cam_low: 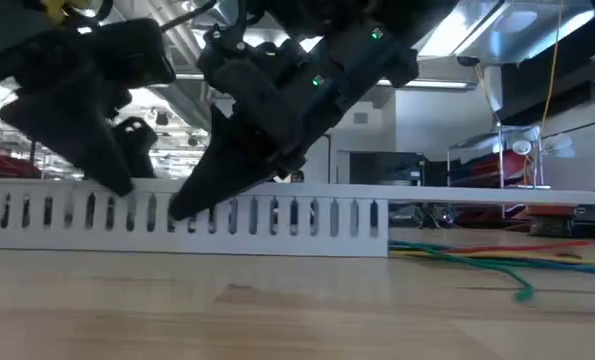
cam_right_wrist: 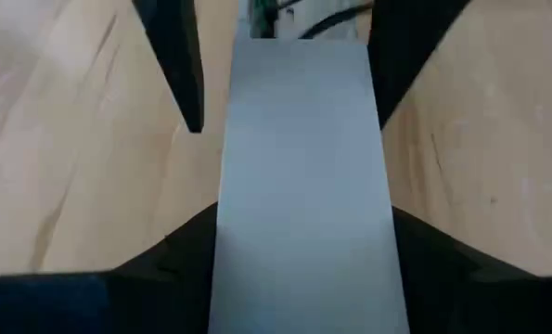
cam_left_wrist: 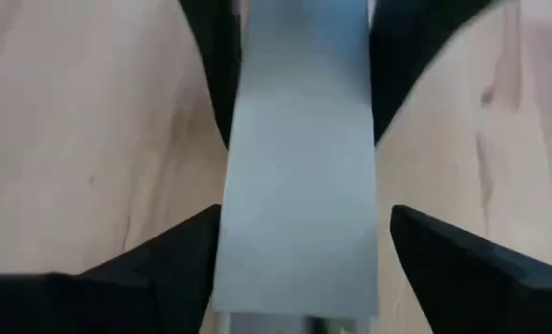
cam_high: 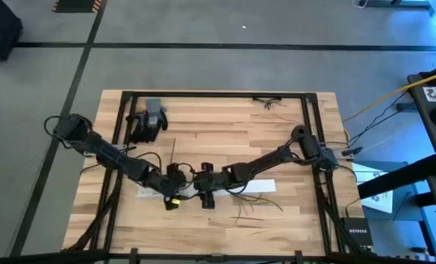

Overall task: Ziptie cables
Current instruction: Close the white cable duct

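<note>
A long white slotted strip (cam_high: 236,186) lies flat on the wooden table, and both grippers meet over it near the table's middle. My left gripper (cam_left_wrist: 303,218) is open. Its fingers stand on either side of the strip (cam_left_wrist: 299,186), with a thin gap showing at one finger (cam_left_wrist: 442,260). My right gripper (cam_right_wrist: 303,218), facing it, is shut on the strip (cam_right_wrist: 303,167). In the high view the left gripper (cam_high: 175,183) and the right gripper (cam_high: 205,185) almost touch. The cables (cam_high: 248,207), thin dark strands, lie loose on the table just in front of the strip. My right gripper pinches the white strip across its width, one finger (cam_right_wrist: 178,255) on each long side wall (cam_right_wrist: 224,232). It comes slanting down from the table's right, pointing along the strip. The strip stays on the table.
A pair of dark gloves (cam_high: 148,121) lies at the far left of the table. More thin wires (cam_high: 269,101) lie at the far edge. Coloured wires (cam_low: 497,256) lie on the table in the low view. A black frame (cam_high: 305,125) runs along the table's sides.
</note>
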Robot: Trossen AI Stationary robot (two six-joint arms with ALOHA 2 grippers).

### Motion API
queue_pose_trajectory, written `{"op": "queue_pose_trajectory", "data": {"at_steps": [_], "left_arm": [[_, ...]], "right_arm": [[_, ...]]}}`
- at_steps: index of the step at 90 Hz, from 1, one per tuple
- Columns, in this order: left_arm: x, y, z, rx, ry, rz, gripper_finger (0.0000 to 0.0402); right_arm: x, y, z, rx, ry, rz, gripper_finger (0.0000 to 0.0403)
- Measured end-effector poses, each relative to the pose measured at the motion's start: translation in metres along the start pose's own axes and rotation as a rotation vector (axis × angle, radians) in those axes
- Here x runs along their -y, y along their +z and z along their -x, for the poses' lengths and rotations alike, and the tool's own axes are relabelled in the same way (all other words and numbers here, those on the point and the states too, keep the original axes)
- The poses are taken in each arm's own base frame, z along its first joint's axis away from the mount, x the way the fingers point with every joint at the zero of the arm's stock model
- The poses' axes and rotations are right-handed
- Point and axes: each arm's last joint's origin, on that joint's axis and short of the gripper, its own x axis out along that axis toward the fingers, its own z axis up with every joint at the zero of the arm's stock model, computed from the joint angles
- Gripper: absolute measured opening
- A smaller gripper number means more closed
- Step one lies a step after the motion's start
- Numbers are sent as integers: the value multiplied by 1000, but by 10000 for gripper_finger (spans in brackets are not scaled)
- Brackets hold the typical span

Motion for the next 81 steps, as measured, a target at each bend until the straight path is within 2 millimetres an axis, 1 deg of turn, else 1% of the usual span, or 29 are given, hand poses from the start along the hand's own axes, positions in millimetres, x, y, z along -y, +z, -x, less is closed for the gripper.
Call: {"op": "queue_pose_trajectory", "data": {"at_steps": [12, 19, 30, 39, 50, 70, 81], "left_arm": [[4, 11, 22, -56, 3, 2, 305], [2, 7, 33, -128, 37, 5, 305], [4, -1, 45, -160, 50, 46, 306], [5, -14, 47, -191, 108, 50, 306], [10, -23, 49, -175, 134, 56, 306], [14, -27, 51, -112, 187, 9, 306], [12, -32, 45, -109, 165, 14, 306]], "right_arm": [[-1, -1, 1, -12, -2, -1, 227], [0, -1, 1, -17, -6, -2, 227], [0, -2, 1, -20, -6, -1, 227], [0, -2, 1, -22, -3, -1, 227], [0, -2, 1, -23, -2, 1, 227], [-1, -2, 1, -23, 2, 1, 227], [-1, -2, 1, -23, 2, 2, 227]]}}
